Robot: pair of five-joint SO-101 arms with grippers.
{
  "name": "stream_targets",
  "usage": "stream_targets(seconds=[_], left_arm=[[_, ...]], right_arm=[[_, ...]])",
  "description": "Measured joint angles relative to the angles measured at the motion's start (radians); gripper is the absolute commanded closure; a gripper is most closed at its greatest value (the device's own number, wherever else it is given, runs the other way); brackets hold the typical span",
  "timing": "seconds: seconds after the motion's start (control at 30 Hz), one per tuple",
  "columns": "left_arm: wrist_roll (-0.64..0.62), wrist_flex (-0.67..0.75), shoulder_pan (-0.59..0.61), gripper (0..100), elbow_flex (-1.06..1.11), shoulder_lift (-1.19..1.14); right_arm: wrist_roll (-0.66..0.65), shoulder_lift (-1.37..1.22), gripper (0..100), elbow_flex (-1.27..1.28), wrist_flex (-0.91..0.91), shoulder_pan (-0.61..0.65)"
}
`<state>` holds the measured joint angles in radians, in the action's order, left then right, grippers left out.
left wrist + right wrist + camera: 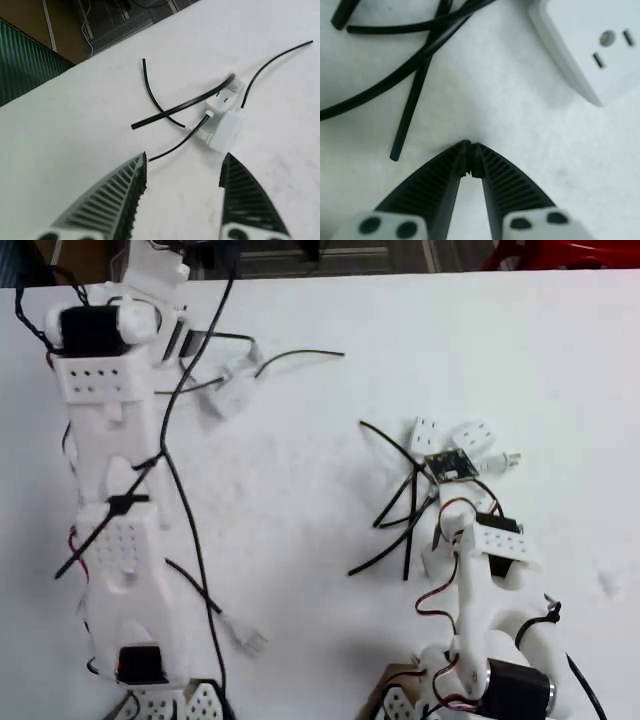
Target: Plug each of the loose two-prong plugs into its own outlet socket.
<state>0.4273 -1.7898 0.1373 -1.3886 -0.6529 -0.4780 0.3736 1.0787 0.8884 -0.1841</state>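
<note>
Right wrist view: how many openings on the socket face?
3: a round hole, a first slot beside it, a second slot nearby. The socket runs off frame, so more may be hidden.

High view: overhead, whole table (320, 540). Wrist views: close, angled down; right shares outlet socket (590, 50) with high.

Blk cords (420, 55) — tangled beside outlet (590, 45).

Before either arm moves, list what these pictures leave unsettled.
Left wrist view: the white plug-and-socket pair is small and crossed by a black cable; whether it is mated is unclear.
Right wrist view: the outlet socket is cut off by the picture's edge.
High view: the small white piece is too small to name.
</note>
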Motion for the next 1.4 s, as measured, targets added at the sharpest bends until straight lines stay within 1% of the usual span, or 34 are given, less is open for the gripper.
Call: stream_targets(seconds=[0.27, 0.4, 0.63, 0.77, 0.87, 0.97, 1.07, 1.2, 1.3, 1.4], left_arm=[[-0.097, 0.015, -0.031, 77, 0.704, 0.508], [-0.126, 0.071, -0.032, 77, 1.043, 0.718], [-0.126, 0.180, -0.034, 77, 1.591, 1.011], [-0.126, 0.304, -0.034, 77, 1.880, 1.169], [-0.127, 0.465, -0.052, 77, 2.117, 1.263], [-0.127, 0.635, -0.104, 77, 2.346, 1.336], [-0.127, 0.763, -0.141, 77, 2.495, 1.396], [-0.127, 0.879, -0.144, 77, 2.602, 1.441], [-0.126, 0.925, -0.143, 77, 2.636, 1.450], [-0.126, 0.937, -0.143, 77, 2.636, 1.450]], right_arm=[[0.000, 0.000, 97.5, 0.000, 0.000, 0.000], [0.000, 0.000, 97.5, 0.000, 0.000, 0.000], [0.000, 0.000, 97.4, 0.000, 0.000, 0.000], [0.000, 0.000, 97.4, 0.000, 0.000, 0.000], [0.000, 0.000, 97.4, 0.000, 0.000, 0.000], [0.000, 0.000, 97.4, 0.000, 0.000, 0.000], [0.000, 0.000, 97.4, 0.000, 0.000, 0.000], [0.003, 0.000, 96.3, -0.002, 0.012, 0.000], [0.003, 0.002, 87.8, -0.011, 0.051, 0.002], [0.000, 0.006, 78.2, -0.072, 0.157, -0.002]])
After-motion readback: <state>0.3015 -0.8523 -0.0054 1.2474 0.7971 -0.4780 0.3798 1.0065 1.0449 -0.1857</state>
